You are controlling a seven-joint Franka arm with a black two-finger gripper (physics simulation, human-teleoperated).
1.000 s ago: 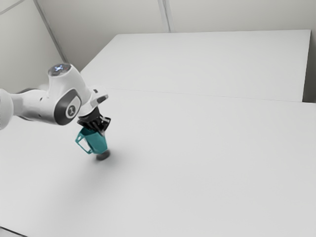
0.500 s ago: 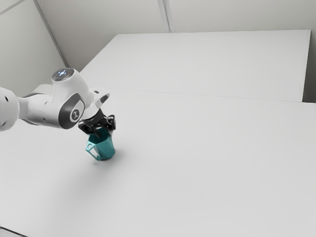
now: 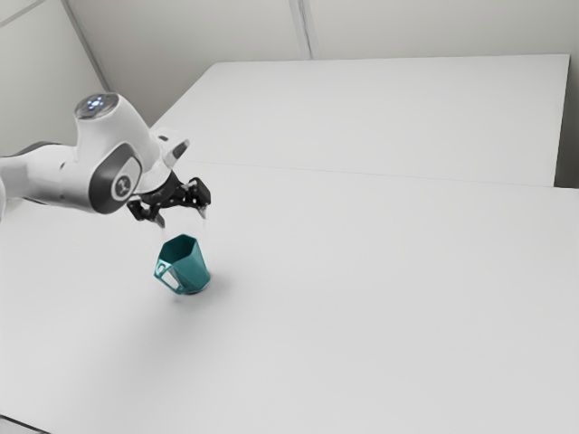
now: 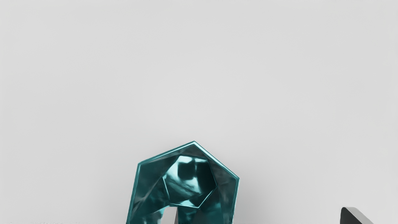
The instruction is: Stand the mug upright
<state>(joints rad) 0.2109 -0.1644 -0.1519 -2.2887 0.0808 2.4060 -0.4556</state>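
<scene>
Arm: in from the exterior view's left, its forearm nearly level, then bent downward at the wrist joint.
Gripper: aimed down at the table, just above the mug.
Fingers: spread wide, with nothing pinched between them; in the wrist view one overlaps the mug's mouth and the other lies out past its side.
Mug: on the table below the gripper, mouth up, looking to stand on its base.
Handle: toward the exterior view's left.
</scene>
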